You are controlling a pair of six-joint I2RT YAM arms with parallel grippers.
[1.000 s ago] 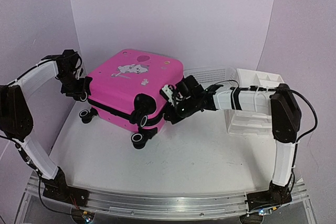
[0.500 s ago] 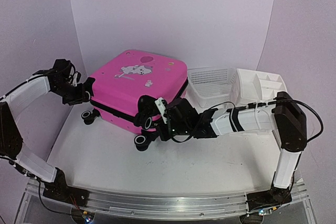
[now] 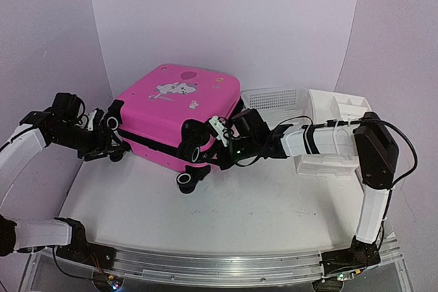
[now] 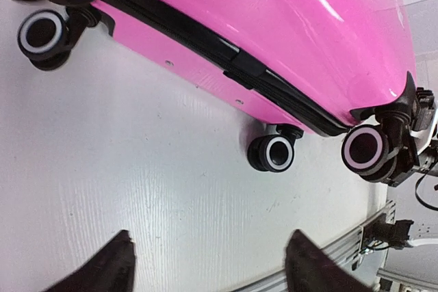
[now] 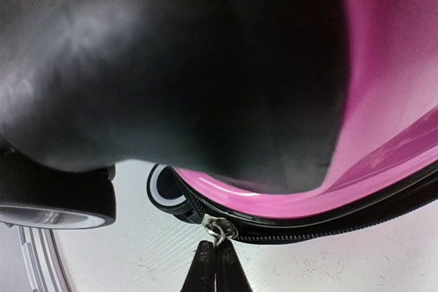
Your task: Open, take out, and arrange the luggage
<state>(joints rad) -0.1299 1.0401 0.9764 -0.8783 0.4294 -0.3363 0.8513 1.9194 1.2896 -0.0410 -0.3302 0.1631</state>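
Observation:
The luggage (image 3: 174, 109) is a hot-pink hard-shell suitcase with a white cartoon print, lying flat at the back left of the table, its black wheels toward me. In the left wrist view its pink shell (image 4: 287, 25) and black zipper band fill the top. My left gripper (image 3: 108, 147) hangs just off the suitcase's left end; its jaws (image 4: 212, 256) stand wide open over bare tabletop. My right gripper (image 3: 224, 144) is at the front right corner, shut (image 5: 213, 247) on the small metal zipper pull (image 5: 220, 230) of the black zipper.
A white mesh basket (image 3: 275, 102) and a white drawer organizer (image 3: 340, 113) stand right of the suitcase, behind my right forearm. Two of the suitcase's wheels (image 4: 272, 153) are near my left gripper. A metal rail (image 3: 219, 264) runs along the near edge.
My left gripper has opened and moved toward the near edge. My right gripper, still shut on the zipper pull, has barely moved.

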